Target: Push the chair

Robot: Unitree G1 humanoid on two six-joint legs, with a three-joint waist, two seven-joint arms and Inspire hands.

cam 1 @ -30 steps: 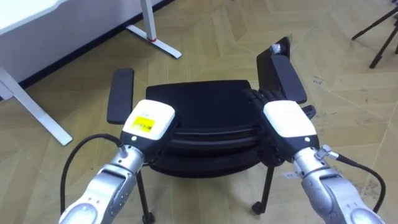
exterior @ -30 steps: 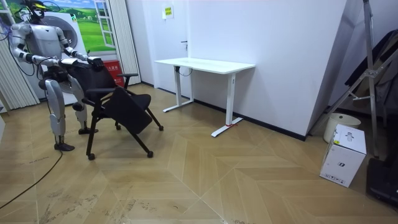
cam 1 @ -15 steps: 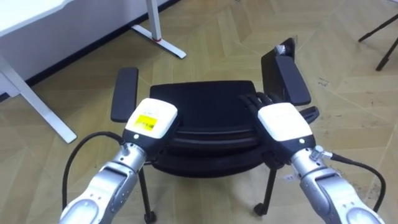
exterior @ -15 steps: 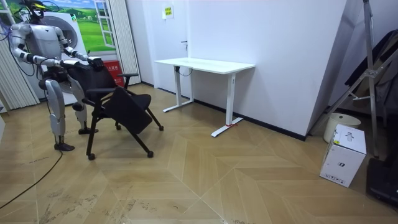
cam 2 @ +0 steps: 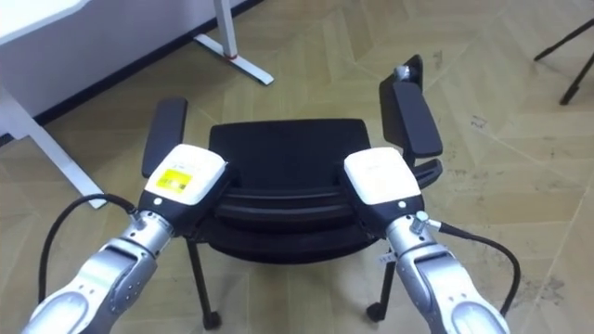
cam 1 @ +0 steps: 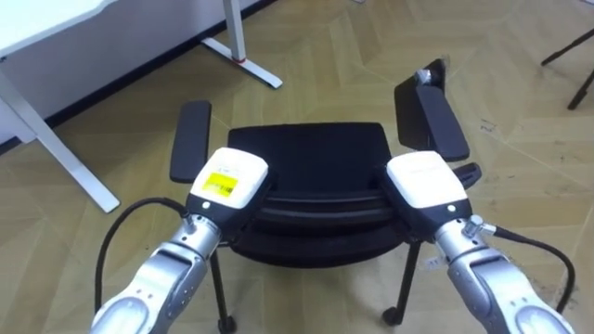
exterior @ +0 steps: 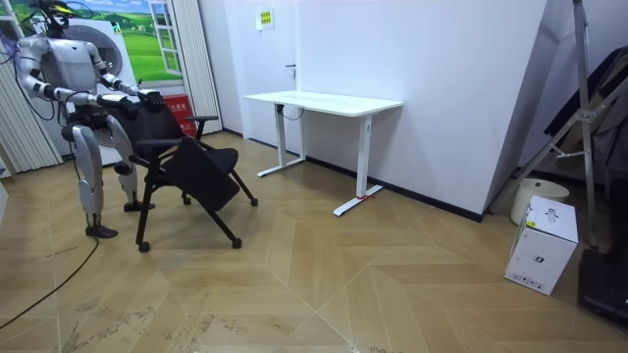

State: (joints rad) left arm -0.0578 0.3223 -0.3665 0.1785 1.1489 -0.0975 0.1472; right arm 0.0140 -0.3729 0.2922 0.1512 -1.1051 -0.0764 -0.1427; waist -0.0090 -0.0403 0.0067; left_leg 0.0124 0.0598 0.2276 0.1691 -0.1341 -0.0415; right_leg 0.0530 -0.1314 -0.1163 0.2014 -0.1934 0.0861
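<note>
black chair (cam 1: 306,158) on the wood floor (cam 1: 520,102), straight ahead and close, backrest nearest, seat beyond it. thin legs ending in casters, one caster (cam 1: 397,316) showing at the near right, so probably light and quick to roll, and likely to swing off line if pressed harder on one side. frame looks stiff; padded top of the backrest probably gives a little and should not be slippery. best place to hold judged to be that top edge, one hold toward each end, pressing level rather than downward so as not to tip it.

left robot hand (cam 1: 225,183) laid on the left end of the backrest top, right robot hand (cam 1: 425,181) on the right end, just near of the right armrest (cam 1: 432,119). fingers lost against the dark backrest, so cannot tell whether curled over it or lying flat. left armrest (cam 1: 190,141) just beyond the left robot hand.

white counter (cam 1: 37,28) at far left, apart from the chair. in the room view, standing behind the chair at the view's left, arms out to it.
</note>
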